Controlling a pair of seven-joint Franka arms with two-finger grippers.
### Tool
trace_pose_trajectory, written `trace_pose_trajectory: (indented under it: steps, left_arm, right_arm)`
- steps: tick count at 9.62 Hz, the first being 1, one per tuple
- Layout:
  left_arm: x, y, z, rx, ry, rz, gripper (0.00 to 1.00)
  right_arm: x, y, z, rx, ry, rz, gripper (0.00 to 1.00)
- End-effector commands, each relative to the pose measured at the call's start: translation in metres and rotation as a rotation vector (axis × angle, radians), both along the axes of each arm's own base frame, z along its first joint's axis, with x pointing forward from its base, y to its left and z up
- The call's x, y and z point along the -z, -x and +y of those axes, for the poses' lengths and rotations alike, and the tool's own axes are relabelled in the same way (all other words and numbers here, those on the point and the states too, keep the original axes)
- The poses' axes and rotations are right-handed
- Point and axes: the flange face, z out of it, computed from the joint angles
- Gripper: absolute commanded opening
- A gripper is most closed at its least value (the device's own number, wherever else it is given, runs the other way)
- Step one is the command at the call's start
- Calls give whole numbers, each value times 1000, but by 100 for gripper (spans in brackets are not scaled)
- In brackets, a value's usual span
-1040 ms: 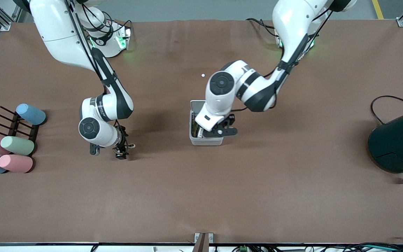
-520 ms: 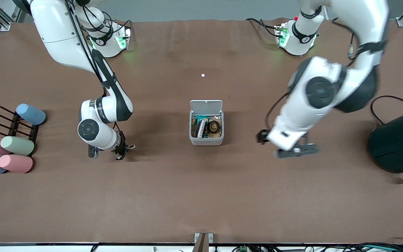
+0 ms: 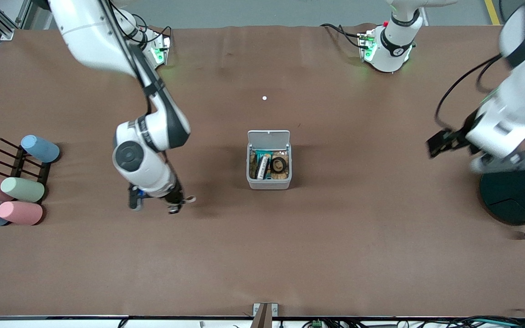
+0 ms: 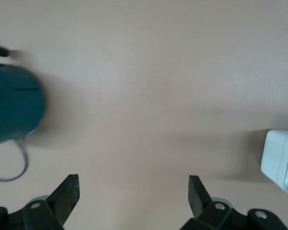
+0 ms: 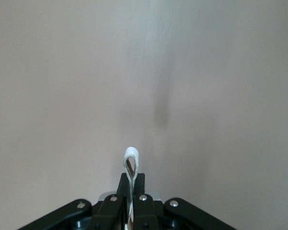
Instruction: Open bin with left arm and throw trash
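One piece of trash, the whitish twisted loop (image 5: 131,160), sits clenched between my right gripper (image 3: 177,207) fingers above bare table. The bin (image 3: 269,160) stands toward the left arm's end from it, lid up, already holding a packet and tape roll. I should carry the loop squarely over the opening before letting go. My left gripper (image 4: 133,196) hangs spread wide over the teal cylinder (image 3: 520,191), waiting.

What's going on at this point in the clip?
The bin sits mid-table with its lid up, a teal packet and a dark tape roll already inside. The right gripper is shut on a whitish twisted loop, over bare table toward the right arm's end, not yet at the bin. The left gripper is open, empty, up beside the dark teal cylinder.
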Motion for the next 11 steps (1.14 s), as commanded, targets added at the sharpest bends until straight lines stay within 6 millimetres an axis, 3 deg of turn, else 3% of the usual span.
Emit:
trace_pose_trajectory:
  steps: [1,3,5,7,9,11]
  left_arm:
    - [-12,33,14,11,-6,10,100]
    - [-24,39,25,20,-5,-8,100]
    - [-29,42,31,28,4,-11,100]
    - [-29,45,38,20,36,13,100]
    - [-25,38,40,13,46,20,100]
    - [-23,31,44,-6,47,20,100]
  right_arm:
    - [-53,23,82,-91,-27,-77,0]
    - [-61,60,142,-184,-49,-88,0]
    - [-52,97,180,-255,-40,-69,0]
    - [-42,103,188,-271,-33,-63,1]
    - [-44,107,194,-282,-37,-71,3]
    - [-40,106,194,-296,-25,-76,15]
